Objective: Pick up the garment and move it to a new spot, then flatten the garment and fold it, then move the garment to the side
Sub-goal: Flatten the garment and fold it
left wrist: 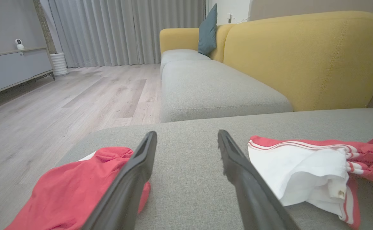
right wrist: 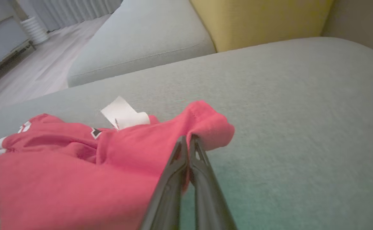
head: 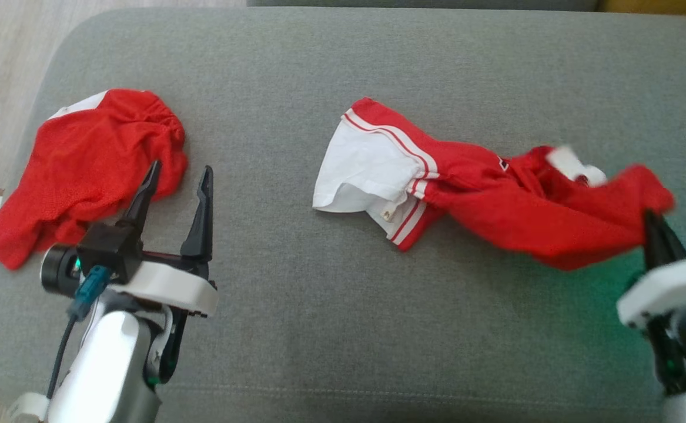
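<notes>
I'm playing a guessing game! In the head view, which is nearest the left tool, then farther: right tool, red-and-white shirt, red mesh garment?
1. Red mesh garment, beside the left tool, on its left.
2. Red-and-white shirt, in the middle, to its right.
3. Right tool, far right, shut on that shirt.

No writing, number or brand can be read. The red-and-white shirt [head: 495, 200] bears a white tag [right wrist: 124, 113], too blurred to read, and a small dark diamond mark [right wrist: 95, 132] too small to make out.
</notes>
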